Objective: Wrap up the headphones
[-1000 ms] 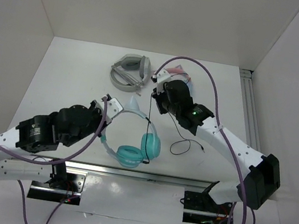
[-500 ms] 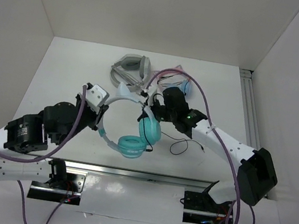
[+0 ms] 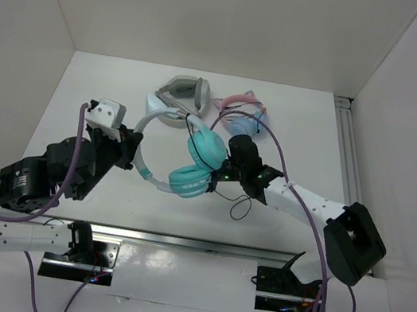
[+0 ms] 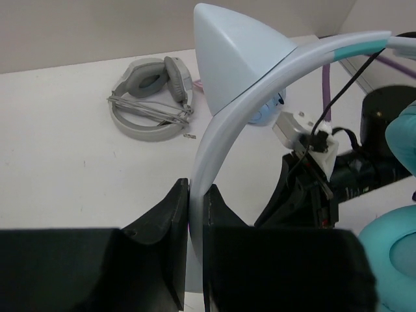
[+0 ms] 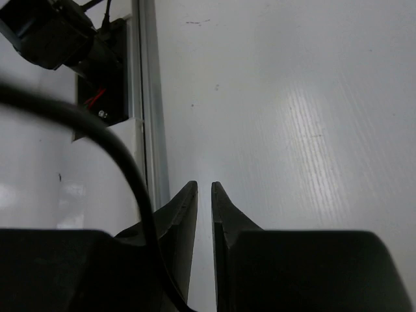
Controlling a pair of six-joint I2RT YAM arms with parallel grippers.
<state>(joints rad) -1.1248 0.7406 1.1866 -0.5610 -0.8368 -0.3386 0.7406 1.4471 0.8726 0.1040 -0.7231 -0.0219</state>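
Top: grey headphones (image 3: 180, 96) and pink-banded light-blue headphones (image 3: 245, 110) at the back of white table (image 3: 98, 96), just behind teal cat-ear headphones with pale headband (image 3: 195, 162). Left gripper (image 3: 131, 145) clamped on the headband, right gripper (image 3: 219, 176) beside the ear cups.
Left wrist: fingers (image 4: 170, 227) pinching the headband below a cat ear.
Right wrist: jaws slightly apart, holding nothing; black cable (image 5: 123, 162) crossing left of them.

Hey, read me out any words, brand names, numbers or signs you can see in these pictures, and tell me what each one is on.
No text can be read in any view.
The teal headphones, grey headphones and pink-banded headphones show no lettering.
A red speck on the black box beside the rail is too small to tell whether it is writing.
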